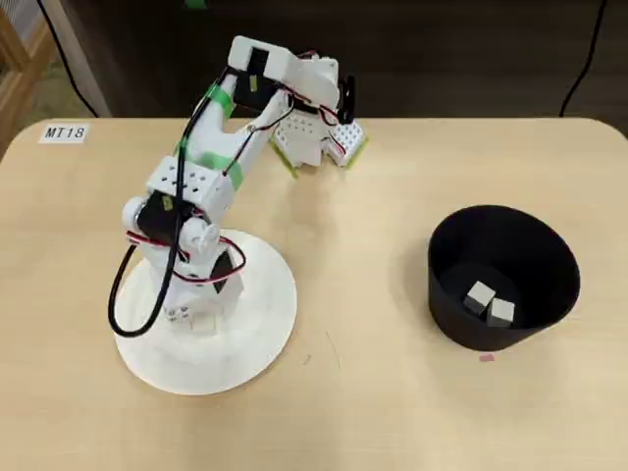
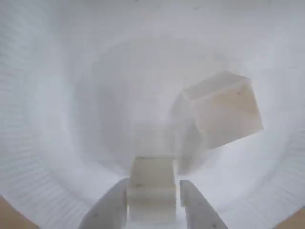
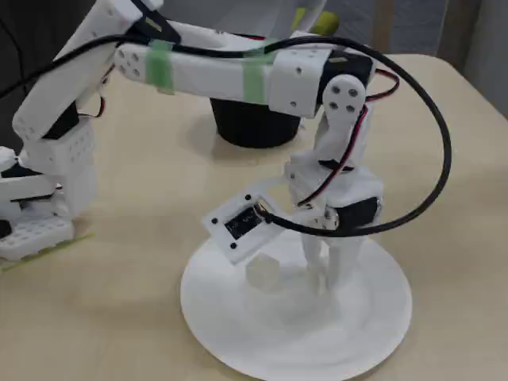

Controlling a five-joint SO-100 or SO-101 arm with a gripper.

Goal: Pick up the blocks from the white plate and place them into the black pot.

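The gripper [image 2: 153, 202] was lowered onto the white plate [image 1: 270, 339], its jaws closed around one cream block [image 2: 151, 186] so that it could be carried away. A second block [image 2: 224, 110] was seen just beside it, near enough to be nudged. Two blocks [image 1: 489, 302] were already lying in the black pot [image 1: 549, 255], well apart from the plate.

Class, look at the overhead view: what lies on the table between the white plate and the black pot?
Nothing: only bare table separates white plate and black pot.
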